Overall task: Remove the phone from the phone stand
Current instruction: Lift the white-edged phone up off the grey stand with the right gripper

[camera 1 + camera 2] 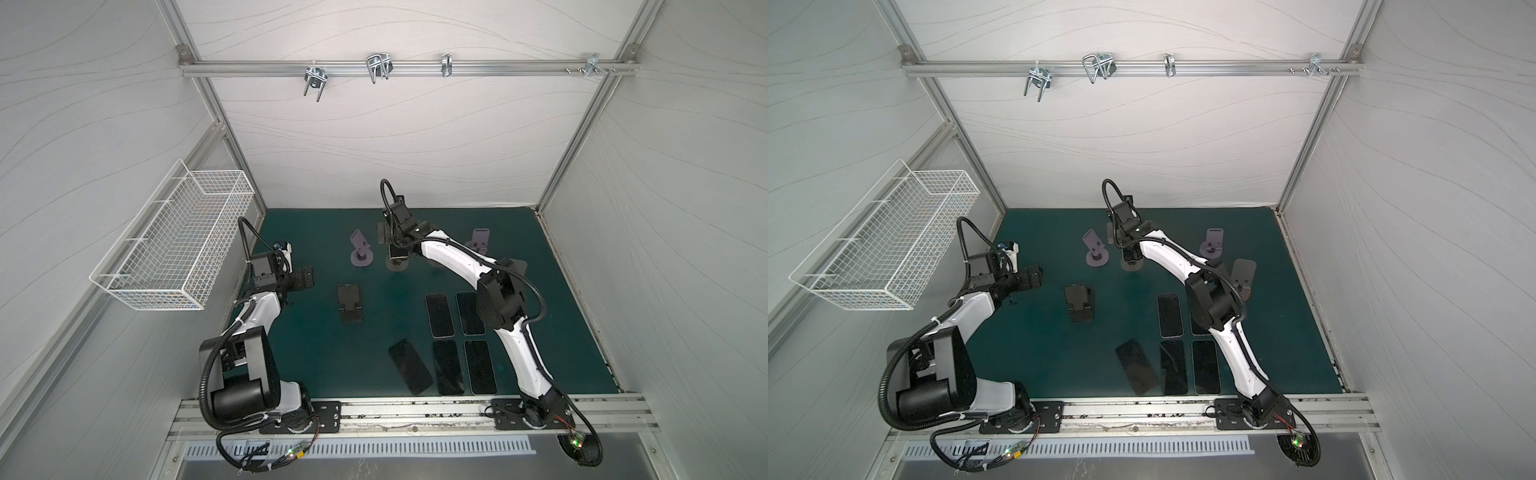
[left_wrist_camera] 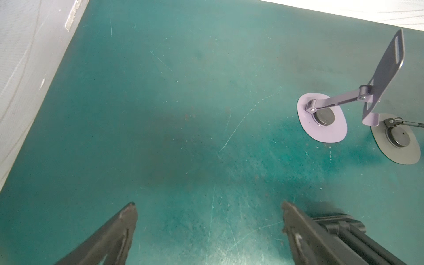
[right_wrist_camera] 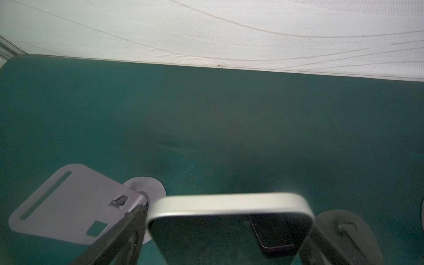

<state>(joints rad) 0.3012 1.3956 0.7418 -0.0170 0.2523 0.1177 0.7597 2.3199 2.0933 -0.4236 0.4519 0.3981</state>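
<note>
The phone (image 3: 229, 205) has a silver rim and a dark glass face. It leans upright on the grey phone stand (image 1: 397, 266) at the back middle of the mat. In both top views my wrist covers most of it (image 1: 1133, 254). My right gripper (image 3: 227, 215) is open, one finger at each side edge of the phone, and I see no squeeze on it. My left gripper (image 2: 208, 204) hangs open over bare mat at the left (image 1: 305, 278), with nothing between its fingers.
An empty purple stand (image 1: 360, 249) is just left of the phone, and another (image 1: 480, 241) is at the back right. A black stand (image 1: 349, 303) lies flat mid-mat. Several dark phones (image 1: 440, 313) lie at the front right. A wire basket (image 1: 178, 245) hangs on the left wall.
</note>
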